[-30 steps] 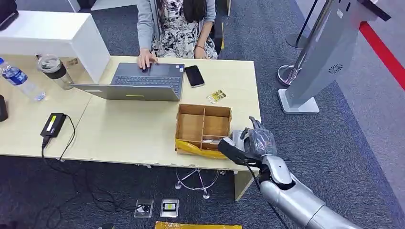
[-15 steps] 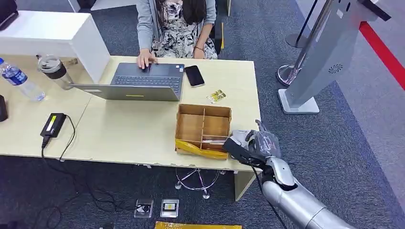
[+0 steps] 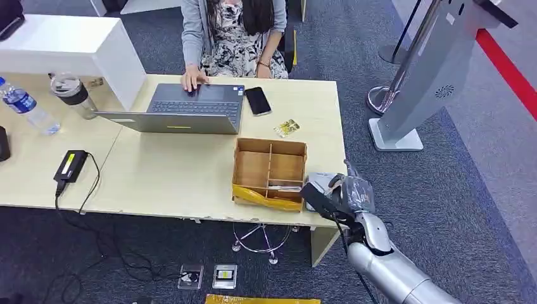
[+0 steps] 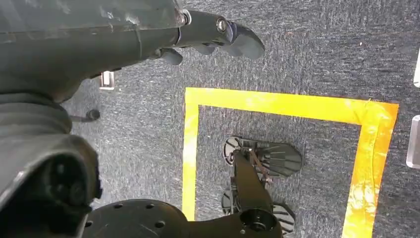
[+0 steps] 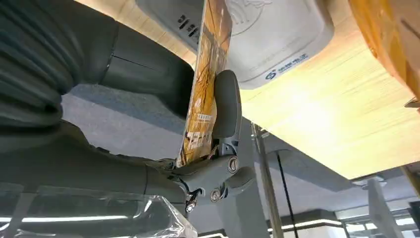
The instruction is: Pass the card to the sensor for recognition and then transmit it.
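the left hand (image 4: pixel 218 37) hangs over dark grey carpet (image 4: pixel 317 54), its dark fingers (image 4: pixel 240 39) stretched out open with nothing in them. on the floor past the fingers lies a square outline of yellow tape (image 4: pixel 277 104). two small pale plates (image 4: pixel 415 134) sit at the picture's far edge, beyond the tape, and a small silvery plate (image 4: pixel 106 79) lies on the carpet beside the hand.

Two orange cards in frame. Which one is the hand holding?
The card pinched in the right hand, above the grey sensor. The other card lies loose on the desk by the phone.
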Controlling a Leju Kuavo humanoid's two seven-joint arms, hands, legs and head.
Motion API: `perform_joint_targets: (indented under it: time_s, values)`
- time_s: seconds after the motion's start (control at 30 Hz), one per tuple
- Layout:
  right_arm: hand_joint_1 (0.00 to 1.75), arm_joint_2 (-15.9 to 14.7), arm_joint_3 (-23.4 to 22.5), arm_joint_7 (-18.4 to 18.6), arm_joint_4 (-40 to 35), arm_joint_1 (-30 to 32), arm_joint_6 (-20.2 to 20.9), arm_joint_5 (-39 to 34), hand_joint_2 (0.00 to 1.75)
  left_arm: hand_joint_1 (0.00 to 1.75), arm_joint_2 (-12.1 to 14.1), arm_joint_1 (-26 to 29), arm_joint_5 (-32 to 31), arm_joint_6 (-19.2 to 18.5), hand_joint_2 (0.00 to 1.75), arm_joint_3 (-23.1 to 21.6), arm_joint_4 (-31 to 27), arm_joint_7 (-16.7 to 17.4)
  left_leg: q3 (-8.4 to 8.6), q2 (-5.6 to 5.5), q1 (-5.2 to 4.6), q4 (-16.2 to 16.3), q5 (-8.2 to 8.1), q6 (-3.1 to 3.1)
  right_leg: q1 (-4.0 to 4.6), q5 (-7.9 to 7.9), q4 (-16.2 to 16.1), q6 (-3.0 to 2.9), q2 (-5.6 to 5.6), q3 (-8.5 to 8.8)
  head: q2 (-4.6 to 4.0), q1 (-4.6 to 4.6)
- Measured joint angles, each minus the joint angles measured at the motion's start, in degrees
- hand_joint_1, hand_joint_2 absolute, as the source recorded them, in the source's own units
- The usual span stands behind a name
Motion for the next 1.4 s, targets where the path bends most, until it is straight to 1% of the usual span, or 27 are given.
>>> perform_joint_targets:
  time_s: [0.4,0.63,0.77,0.83,0.93,1.07,1.17,1.3,1.4]
  values:
    - [1.75,0.4,-0.4,-0.2,3.3,0.0,-1.3,0.6,1.75,0.0,0.0,-0.1,-0.4,0.2,0.0,0.0,0.0,0.0,0.04,0.01,0.0,0.0,0.0,0.0,0.0,0.03,0.0,-0.02,0.0,0.03,0.0,0.02]
    - [1.75,0.4,-1.0,1.7,3.1,-0.3,-1.2,1.2,1.75,0.0,0.0,-0.1,-0.4,-0.2,0.0,0.0,0.0,0.0,0.05,0.01,0.0,0.0,0.01,0.0,0.0,0.04,0.0,0.0,-0.01,0.06,0.0,0.02]
    - [1.75,-0.6,-2.7,2.8,1.0,-0.8,-0.7,-0.3,1.75,0.0,0.0,-0.1,-0.4,-0.4,0.0,0.0,0.0,0.0,0.02,0.01,-0.03,0.0,0.01,0.01,-0.03,0.07,0.0,0.03,-0.01,0.04,0.0,0.02]
    - [1.75,-1.2,-3.7,3.5,-0.4,-1.5,0.0,-0.3,1.75,0.0,0.0,-0.1,-0.6,-0.6,0.0,0.0,0.0,0.0,0.03,0.05,-0.03,0.0,0.01,0.01,-0.03,0.09,0.0,0.03,0.01,0.03,0.0,0.02]
    - [1.75,-2.3,-4.8,5.3,-3.3,-2.8,1.1,1.7,1.75,0.0,-0.1,-0.3,-1.3,-0.9,0.0,0.0,0.0,-0.1,0.03,0.09,-0.03,0.1,0.01,0.01,-0.03,0.11,0.0,0.02,0.05,0.01,0.0,0.02]
    - [1.75,-3.8,-6.0,8.5,-8.3,-5.3,4.5,5.8,1.75,0.0,-0.1,-0.7,-2.5,-1.6,0.0,0.0,0.0,-0.1,0.03,0.08,-0.03,0.1,0.02,0.01,-0.03,0.11,0.0,0.02,0.06,0.0,0.0,0.02]
    - [1.75,-4.5,-6.3,9.9,-12.0,-7.4,7.1,7.8,1.75,0.0,-0.2,-1.1,-3.2,-2.1,0.0,0.0,0.0,-0.1,0.03,0.09,-0.02,0.1,0.02,0.01,-0.03,0.12,0.0,0.0,0.07,0.01,0.0,0.02]
    - [1.75,-4.6,-6.2,10.5,-15.6,-9.6,9.7,9.6,1.75,0.0,-0.3,-1.8,-4.2,-2.8,0.0,0.0,0.0,0.4,0.02,0.09,-0.02,0.1,0.02,0.01,-0.02,0.12,0.0,0.0,0.07,0.01,0.0,0.02]
    - [1.75,-4.2,-5.8,10.4,-17.0,-10.8,10.9,10.6,1.75,0.0,-0.3,-2.4,-4.9,-3.4,0.0,0.0,0.0,1.1,-0.01,0.08,-0.02,0.1,0.02,0.01,-0.02,0.12,0.0,0.0,0.06,0.02,0.0,0.02]
